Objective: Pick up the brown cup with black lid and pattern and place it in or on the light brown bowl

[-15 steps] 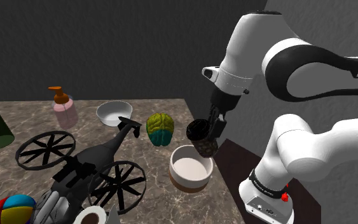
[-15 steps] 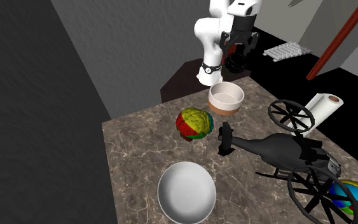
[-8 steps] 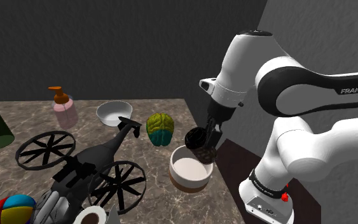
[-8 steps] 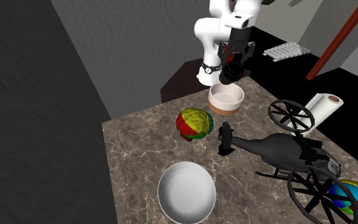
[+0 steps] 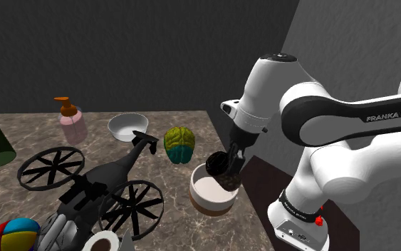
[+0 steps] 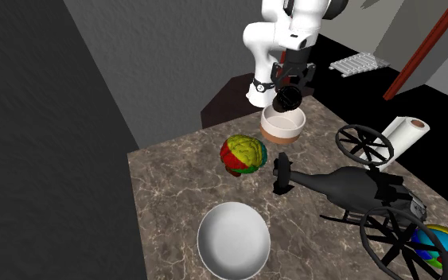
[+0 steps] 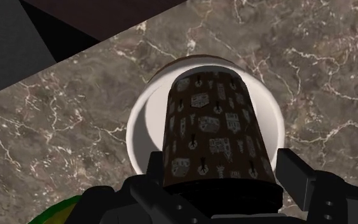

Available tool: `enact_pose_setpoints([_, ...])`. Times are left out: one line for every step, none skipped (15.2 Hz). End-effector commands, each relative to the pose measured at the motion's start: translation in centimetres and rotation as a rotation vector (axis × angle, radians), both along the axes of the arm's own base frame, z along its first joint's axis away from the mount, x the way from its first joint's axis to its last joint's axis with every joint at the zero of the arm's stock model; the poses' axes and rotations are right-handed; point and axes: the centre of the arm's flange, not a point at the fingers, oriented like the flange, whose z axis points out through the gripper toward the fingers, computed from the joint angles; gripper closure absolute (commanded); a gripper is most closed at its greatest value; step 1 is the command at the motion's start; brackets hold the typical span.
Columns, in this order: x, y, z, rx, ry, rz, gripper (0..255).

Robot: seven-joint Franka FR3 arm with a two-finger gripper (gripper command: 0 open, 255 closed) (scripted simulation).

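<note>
The brown patterned cup [image 5: 224, 168] with its black lid is clasped in my black gripper [image 5: 229, 161], which is shut on it. It hangs tilted, lid end highest, just over the light brown bowl [image 5: 199, 190] with a white inside near the table's corner. In the second exterior view the cup [image 6: 287, 99] hangs under the gripper [image 6: 293, 84], above the bowl [image 6: 271, 126]. Along the wrist view, the cup [image 7: 212, 130] lies between the fingers [image 7: 296, 176], covering much of the bowl's white rim [image 7: 138, 130].
A coloured brain model [image 5: 179, 144] sits close beside the bowl. A black toy helicopter [image 5: 106, 178], a white bowl [image 5: 127, 127], a soap dispenser [image 5: 72, 121], a paper roll [image 5: 103, 242] and a coloured ball [image 5: 10, 235] crowd the marble table [image 5: 170, 228]. The table's edge runs just beyond the light brown bowl.
My gripper has carried the cup down and toward the shoulder view's left, from beside the bowl to just over its inside. Nothing else on the table has moved.
</note>
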Motion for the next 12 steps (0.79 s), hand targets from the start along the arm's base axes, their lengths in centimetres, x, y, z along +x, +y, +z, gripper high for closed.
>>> enact_pose_setpoints([0.04,0.03,-0.14,0.001,-0.001,0.000,255])
enact_pose_setpoints([0.04,0.03,-0.14,0.001,-0.001,0.000,255])
enact_pose_setpoints([0.04,0.03,-0.14,0.001,-0.001,0.000,255])
enact_pose_setpoints([0.04,0.03,-0.14,0.001,-0.001,0.000,255])
enact_pose_setpoints([0.04,0.03,-0.14,0.001,-0.001,0.000,255])
enact_pose_setpoints([0.04,0.03,-0.14,0.001,-0.001,0.000,255])
enact_pose_setpoints([0.04,0.03,-0.14,0.001,-0.001,0.000,0])
enact_pose_setpoints([0.04,0.04,-0.15,0.001,-0.001,0.000,0])
enact_pose_setpoints([0.04,0.04,-0.15,0.001,-0.001,0.000,0])
enact_pose_setpoints([0.04,0.04,-0.15,0.001,-0.001,0.000,0])
enact_pose_setpoints([0.04,0.04,-0.15,0.001,-0.001,0.000,0])
enact_pose_setpoints([0.04,0.03,-0.14,0.001,-0.001,0.000,0])
